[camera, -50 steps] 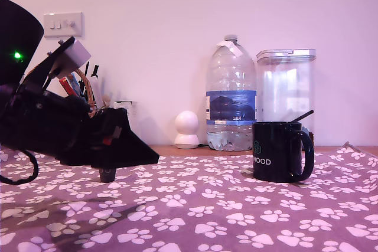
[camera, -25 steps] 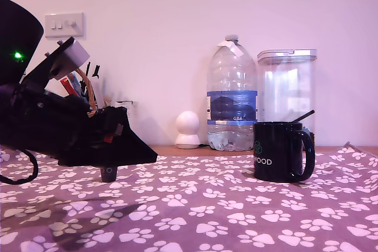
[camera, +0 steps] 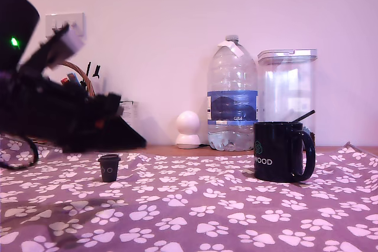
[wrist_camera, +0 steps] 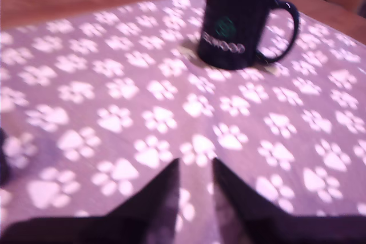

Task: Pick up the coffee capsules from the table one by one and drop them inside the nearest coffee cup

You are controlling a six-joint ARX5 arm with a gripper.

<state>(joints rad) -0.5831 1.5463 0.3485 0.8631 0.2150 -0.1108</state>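
The end effector [wrist_camera: 194,167] sits nearly closed and empty off to one side of the coffee capsule [camera: 108,167]. It should spread wider, move sideways and drop over it, then carry to the coffee cup [camera: 282,151].

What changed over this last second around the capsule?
The arm's black pincer lifted and drew back toward the exterior view's left, leaving the small dark tapered capsule standing alone on the paw-print cloth, not gripped. The glossy black mug and the capsule did not move.

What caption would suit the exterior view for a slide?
Gripper raised off to one side of the coffee capsule, which stands upright and free on the paw-print cloth, well apart from the black mug.
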